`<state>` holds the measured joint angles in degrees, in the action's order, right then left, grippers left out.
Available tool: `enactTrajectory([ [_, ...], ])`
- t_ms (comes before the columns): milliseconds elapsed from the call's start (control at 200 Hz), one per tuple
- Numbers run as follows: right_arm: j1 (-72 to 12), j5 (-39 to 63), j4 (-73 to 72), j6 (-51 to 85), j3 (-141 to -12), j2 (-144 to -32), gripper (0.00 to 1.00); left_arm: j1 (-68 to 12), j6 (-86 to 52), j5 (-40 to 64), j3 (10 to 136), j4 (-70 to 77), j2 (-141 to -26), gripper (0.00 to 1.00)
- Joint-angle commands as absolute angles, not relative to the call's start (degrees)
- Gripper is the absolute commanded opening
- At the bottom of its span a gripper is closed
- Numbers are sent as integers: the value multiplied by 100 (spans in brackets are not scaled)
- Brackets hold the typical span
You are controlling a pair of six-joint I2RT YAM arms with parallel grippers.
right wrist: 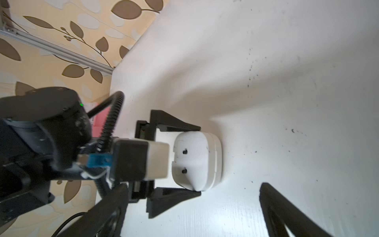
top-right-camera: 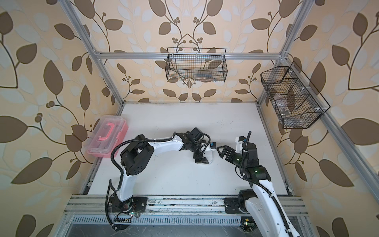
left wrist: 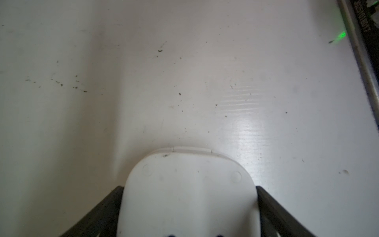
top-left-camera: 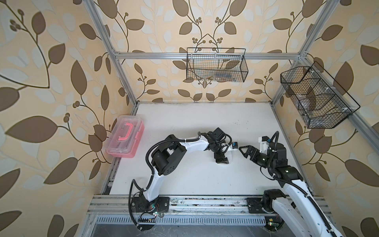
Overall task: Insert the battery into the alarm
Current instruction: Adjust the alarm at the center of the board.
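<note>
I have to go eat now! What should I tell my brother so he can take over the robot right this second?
The left gripper is closed on the sides of the clock, which rests on the table with its plain back showing.
The right gripper is open and empty, close beside the clock.
The battery is not in sight in any view.
Done: clock gripped.
Left: find the battery, pick it up, probably with the free right gripper, and put it into the clock's back.

White table (top-left-camera: 184, 123) carries pink-handled box (top-left-camera: 125, 139) and, seemingly, alarm (right wrist: 196, 160).
</note>
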<state>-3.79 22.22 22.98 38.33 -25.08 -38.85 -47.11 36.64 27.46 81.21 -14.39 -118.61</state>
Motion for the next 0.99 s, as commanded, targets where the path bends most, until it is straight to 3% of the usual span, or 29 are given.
enactTrajectory([
  [0,-358,2583,2413,4156,-2208,-3902,100,-4573,3167,3130,7969,-988,-11417,69],
  [135,-352,2794,2139,4408,-1885,-3873,99,-4527,2979,3212,7870,-740,-11323,69],
  [345,-510,3341,588,5321,-1278,-4020,98,-4509,2580,3420,7754,-200,-11275,69],
  [745,-859,3150,-533,5776,-1050,-4517,95,-4592,2145,3727,7660,228,-11252,67],
  [990,-861,3094,-1016,5962,-1099,-4914,89,-4727,2048,3745,7654,288,-11173,67],
])
